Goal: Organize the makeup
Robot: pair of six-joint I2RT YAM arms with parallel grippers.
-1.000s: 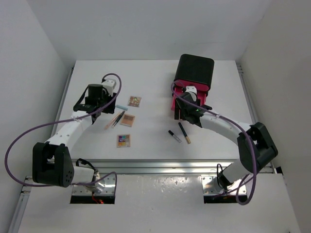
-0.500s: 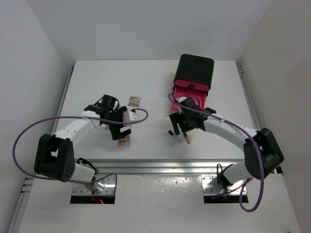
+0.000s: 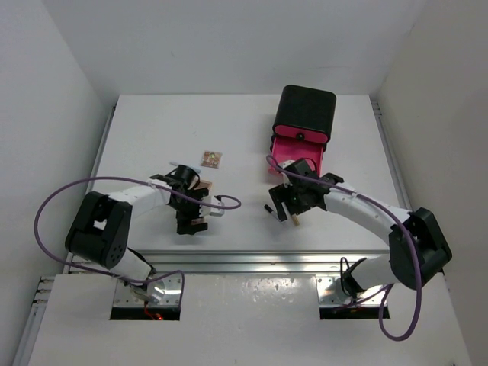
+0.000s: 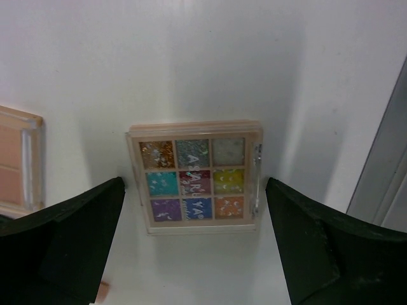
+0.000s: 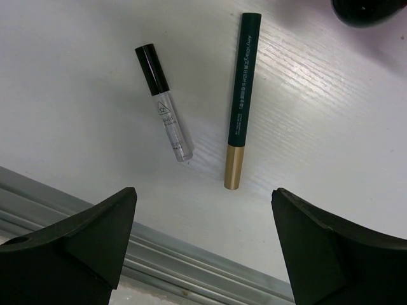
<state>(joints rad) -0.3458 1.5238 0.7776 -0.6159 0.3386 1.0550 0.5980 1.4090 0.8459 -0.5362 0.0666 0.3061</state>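
Two robot arms set about tidying a white table point(image 3: 152, 122): the left gripper point(image 3: 190, 220), jaws spread wide and holding nothing, is poised over a nine-pan multicolour palette point(image 4: 194, 178) that lies flat and face-up well to the left of the black box point(image 3: 306, 113) and farther forward than it, a finger standing off each side edge without touching; a tan palette point(image 4: 16, 162) sits just beside it, a shade closer to the box, and a third small palette point(image 3: 211, 158) lies to the left of the box's pulled-out pink drawer point(image 3: 299, 149). The right gripper point(image 5: 203, 190), likewise spread and empty, hangs just in front of that drawer above a clear tube point(image 5: 164, 101) with a black cap and a dark green stick point(image 5: 240, 101) with a gold tip, the two lying near each other but apart. The multicolour palette looks light, stiff and thin, its smooth plastic case likely to slip, so the sounder hold is a firm pinch across its opposite side edges, low against the table; its pressed pans could crack if dropped. The tube and stick are slim, round and apt to roll, best taken across mid-barrel
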